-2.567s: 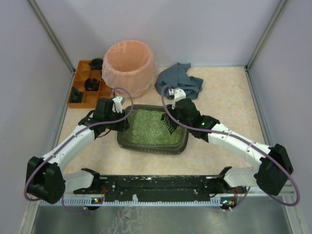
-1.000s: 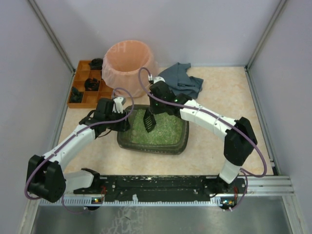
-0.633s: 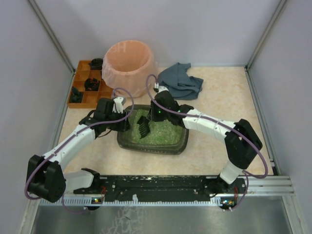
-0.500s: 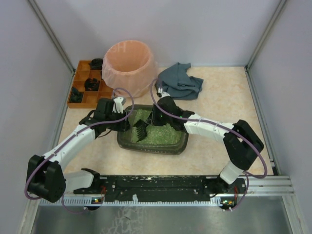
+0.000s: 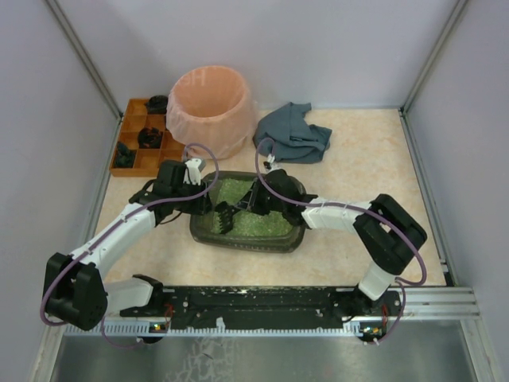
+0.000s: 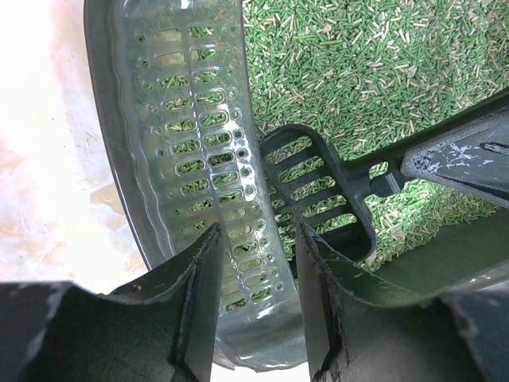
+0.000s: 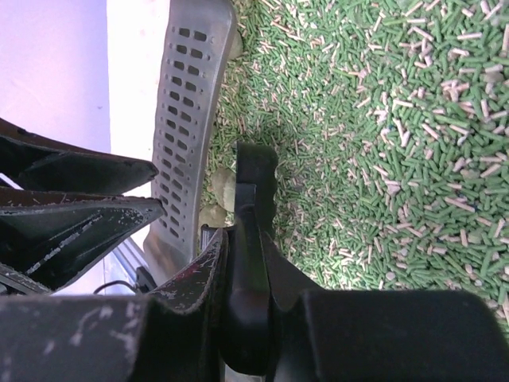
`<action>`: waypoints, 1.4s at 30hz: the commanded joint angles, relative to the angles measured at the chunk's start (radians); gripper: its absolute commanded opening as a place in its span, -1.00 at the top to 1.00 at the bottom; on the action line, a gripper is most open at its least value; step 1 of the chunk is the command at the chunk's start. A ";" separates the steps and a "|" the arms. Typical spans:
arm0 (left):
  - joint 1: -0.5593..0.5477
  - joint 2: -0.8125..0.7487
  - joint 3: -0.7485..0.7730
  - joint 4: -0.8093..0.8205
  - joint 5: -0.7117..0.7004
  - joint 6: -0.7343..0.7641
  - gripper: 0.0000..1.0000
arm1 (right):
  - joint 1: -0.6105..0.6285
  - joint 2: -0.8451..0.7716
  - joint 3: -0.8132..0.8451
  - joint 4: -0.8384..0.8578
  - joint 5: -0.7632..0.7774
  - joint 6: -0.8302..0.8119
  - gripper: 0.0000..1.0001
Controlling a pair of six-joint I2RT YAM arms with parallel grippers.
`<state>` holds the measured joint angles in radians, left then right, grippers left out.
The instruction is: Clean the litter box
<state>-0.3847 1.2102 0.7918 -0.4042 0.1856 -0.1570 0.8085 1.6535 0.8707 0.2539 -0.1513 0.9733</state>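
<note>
While the left gripper [image 5: 200,205] hovers part open at the left rim of the litter box [image 5: 248,243], fingers [image 6: 203,270] close to its slotted wall, the right gripper [image 5: 259,204] is closed tight on the handle of a black scoop [image 5: 225,216]. Box is mid-table, just in front of the pink-lined bin [image 5: 211,119], between the two arms. Scoop head is low in the green litter [image 7: 382,119] close to the left wall, beside a couple of pale clumps [image 7: 221,189].
</note>
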 commanded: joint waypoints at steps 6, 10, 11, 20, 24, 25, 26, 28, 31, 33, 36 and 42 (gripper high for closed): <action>-0.003 0.004 0.014 0.010 0.010 0.000 0.06 | -0.022 -0.137 -0.084 -0.042 -0.023 0.022 1.00; -0.002 0.005 0.015 0.010 0.012 -0.001 0.06 | -0.050 -0.195 -0.109 -0.050 -0.009 0.021 1.00; -0.002 0.005 0.015 0.010 0.012 0.000 0.06 | -0.057 -0.207 -0.116 -0.051 -0.008 0.020 1.00; -0.003 0.004 0.014 0.010 0.009 0.001 0.06 | -0.122 -0.305 -0.175 -0.048 -0.015 0.013 1.00; -0.003 0.005 0.015 0.010 0.009 0.000 0.06 | -0.162 -0.357 -0.194 -0.045 -0.030 -0.021 1.00; -0.003 0.005 0.015 0.010 0.009 -0.002 0.06 | -0.173 -0.369 -0.200 -0.039 -0.037 -0.028 1.00; -0.003 0.006 0.014 0.010 0.008 -0.001 0.06 | -0.185 -0.382 -0.206 -0.031 -0.044 -0.035 1.00; -0.003 0.007 0.014 0.010 0.009 0.000 0.07 | -0.210 -0.410 -0.225 -0.002 -0.058 -0.040 1.00; -0.003 0.008 0.015 0.010 0.008 0.000 0.07 | -0.251 -0.447 -0.263 0.055 -0.068 -0.034 1.00; -0.003 0.007 0.015 0.010 0.009 0.001 0.06 | -0.282 -0.468 -0.281 0.071 -0.060 -0.015 1.00; -0.002 0.009 0.017 0.010 0.007 0.001 0.06 | -0.295 -0.469 -0.313 0.149 -0.066 0.039 1.00; -0.003 0.009 0.018 0.009 0.008 0.000 0.07 | -0.326 -0.446 -0.345 0.205 -0.190 0.032 1.00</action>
<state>-0.3847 1.2152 0.7918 -0.4042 0.1852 -0.1570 0.5087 1.2411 0.5545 0.3252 -0.2863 0.9874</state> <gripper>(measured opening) 0.469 0.145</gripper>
